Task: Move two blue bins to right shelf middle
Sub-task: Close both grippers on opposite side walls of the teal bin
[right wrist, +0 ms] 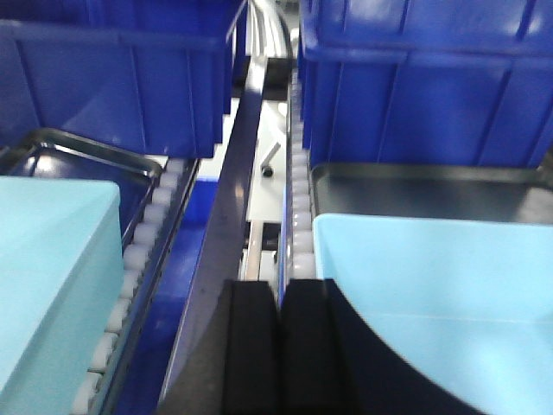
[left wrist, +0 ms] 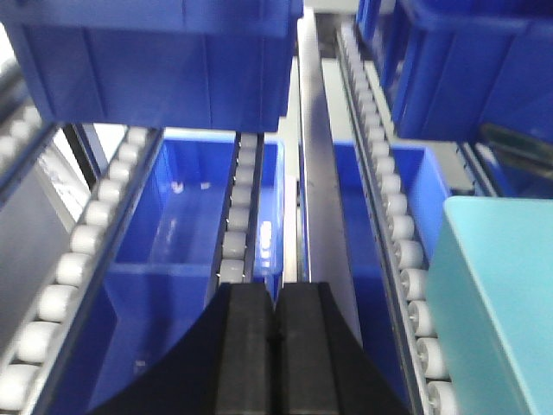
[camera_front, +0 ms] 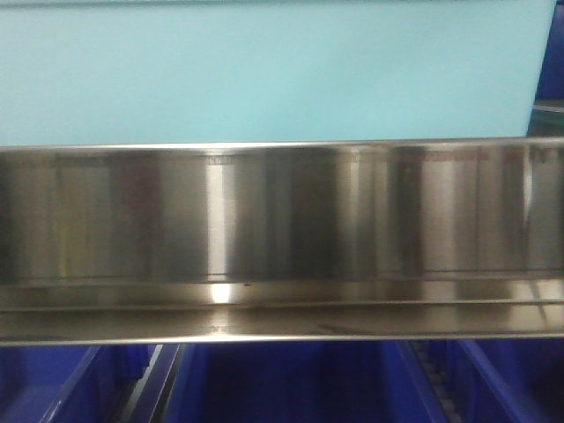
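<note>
Black pads of the left tool are pressed flat together with nothing between them. The right tool is the same: pads flush, empty. Each points down a gap between lanes rather than at a bin, so the judgement is that no grasp has begun.

Left wrist view: the tool sits over a steel divider with roller tracks on either side. Ahead and higher, a left bin rests on the rollers and a right bin sits in the next lane. Lower bins show through the tracks. A cyan box is just beside the tool on the right.

Right wrist view: far bins stand at the end of both lanes. Cyan boxes are nearer, and a black tray lies between the right-hand box and the bin behind it. The rollers probably let loads slide forward.

Front view: a steel rail blocks the shelf. Which two bins are meant cannot be told.

Writing: none legible. Reddish marks on the rail are too blurred to read.
</note>
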Robot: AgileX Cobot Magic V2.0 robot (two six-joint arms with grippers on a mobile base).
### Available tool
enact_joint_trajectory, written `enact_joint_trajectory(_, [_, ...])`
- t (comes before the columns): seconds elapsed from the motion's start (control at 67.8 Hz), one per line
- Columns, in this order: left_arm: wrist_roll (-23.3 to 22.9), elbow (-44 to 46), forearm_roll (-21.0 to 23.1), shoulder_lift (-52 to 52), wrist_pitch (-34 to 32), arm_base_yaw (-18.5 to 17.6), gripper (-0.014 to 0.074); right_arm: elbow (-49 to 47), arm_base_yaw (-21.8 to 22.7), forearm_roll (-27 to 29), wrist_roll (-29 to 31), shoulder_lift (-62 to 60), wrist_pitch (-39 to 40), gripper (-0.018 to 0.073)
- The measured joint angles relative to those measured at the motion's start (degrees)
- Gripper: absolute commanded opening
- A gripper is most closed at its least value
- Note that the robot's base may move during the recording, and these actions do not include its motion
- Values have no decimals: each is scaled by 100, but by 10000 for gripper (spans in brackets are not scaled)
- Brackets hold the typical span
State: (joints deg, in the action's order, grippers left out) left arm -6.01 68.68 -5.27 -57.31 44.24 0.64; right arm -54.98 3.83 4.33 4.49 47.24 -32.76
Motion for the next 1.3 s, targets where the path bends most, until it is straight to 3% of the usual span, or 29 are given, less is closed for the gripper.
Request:
enact_joint_trajectory(0.147, [0, 27, 84, -560, 0, 0, -111, -107, 0, 150, 0, 435, 185, -166])
enact_joint_trajectory(0.28, [0, 181, 424, -1009, 29, -56, -111, -580, -140, 529, 0, 1054, -255, -141])
enact_joint_trajectory(0.383, [-162, 495, 285, -1313, 224, -513, -111, -1190, -475, 527, -307, 1601, -710, -141])
enact_joint_trajectory(0.531, [-1228, 932, -855, -1751, 670, -1512, -111, -1909, -1152, -359, -1365, 2414, -1356, -141])
enact_joint_trajectory(0.59, [-1518, 1158, -1088, -1920, 898, -1810, -111, -2175, -1415, -626, -1639, 2709, -1692, -141])
enact_joint_trajectory(0.722, [-1776, 1666, -904, -2209, 1254, -2132, -111, -2685, -1860, -687, -1815, 3201, -2427, -141])
enact_joint_trajectory(0.914, [-1812, 1895, -727, -2392, 1478, -2158, -76, -2981, -2011, -703, -1861, 3598, -2692, -132])
enact_joint_trajectory(0.988, [-1812, 1898, -728, -2454, 1570, -2158, 18, -2990, -2011, -726, -1861, 3653, -2706, -36])
enact_joint_trajectory(1.15, [-1909, 1898, -728, -2555, 1720, -2158, 269, -3003, -2011, -731, -1885, 3660, -2710, 305])
enact_joint_trajectory(1.209, [-1986, 1898, -715, -2563, 1757, -2158, 307, -3003, -2011, -670, -1885, 3660, -2710, 356])
enact_joint_trajectory(1.298, [-2065, 1898, -656, -2577, 1908, -2158, 307, -3003, -2011, -471, -1885, 3660, -2719, 361])
